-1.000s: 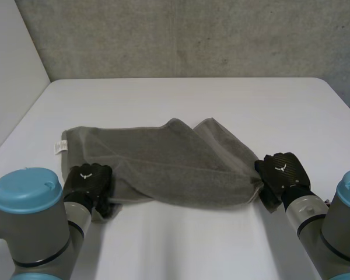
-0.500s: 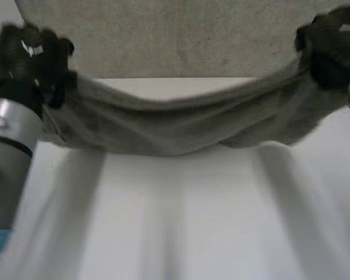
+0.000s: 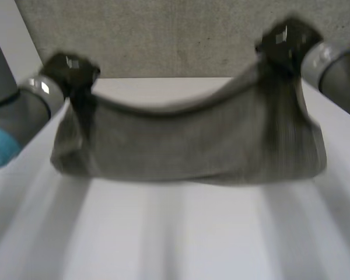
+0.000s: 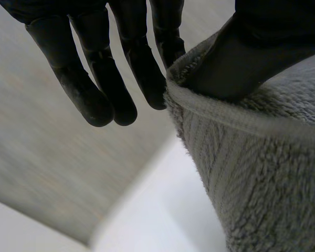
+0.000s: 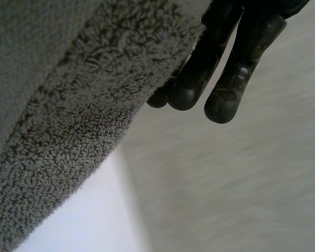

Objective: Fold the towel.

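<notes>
The grey towel [image 3: 186, 140] hangs in the air above the white table [image 3: 181, 233], sagging in the middle between my two hands. My left hand [image 3: 70, 70] holds its upper left corner and my right hand [image 3: 286, 38] its upper right corner, a little higher. In the left wrist view the thumb [image 4: 241, 58] pinches the towel's hem [image 4: 262, 178] against a finger, while the other fingers [image 4: 94, 79] hang straight beside it. The right wrist view has the towel [image 5: 68, 105] running under the palm, with the fingertips [image 5: 226, 68] at its edge. The towel's lower edge hangs just above the table.
A grey concrete wall [image 3: 163, 35] rises behind the table's far edge. Bare white tabletop lies below and in front of the hanging towel.
The towel lay on the table with a hand at each near corner. Both hands have since lifted it into the air, then drawn somewhat closer together, and it now hangs deeper.
</notes>
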